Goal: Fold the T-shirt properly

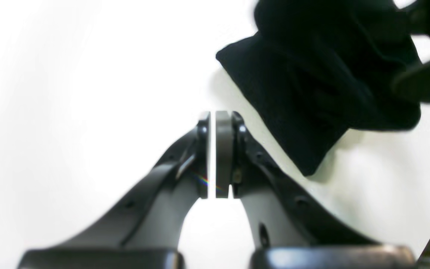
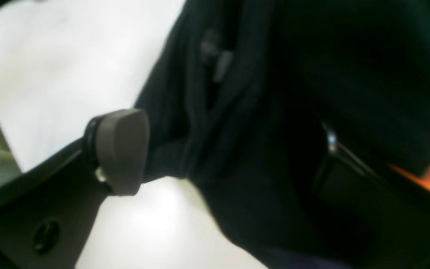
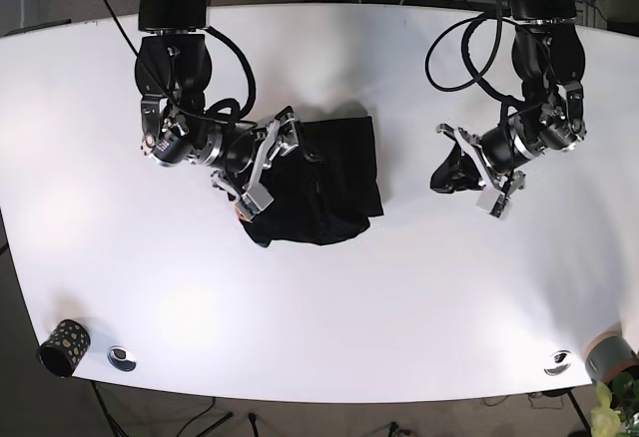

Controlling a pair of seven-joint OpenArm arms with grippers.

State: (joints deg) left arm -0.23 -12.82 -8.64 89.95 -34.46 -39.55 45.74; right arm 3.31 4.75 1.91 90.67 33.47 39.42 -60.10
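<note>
Right gripper (image 2: 233, 149) far finger buried in T-shirt (image 2: 312, 93), grip open, wrist view blurred

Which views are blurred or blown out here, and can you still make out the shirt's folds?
Left wrist: the white table is overexposed and the black T-shirt is soft, its folds barely readable. Right wrist: heavily blurred, with the shirt a dark mass around the right end effector, and an orange smear at the right edge. Base: sharp and evenly lit, though the shirt still shows little detail.
</note>
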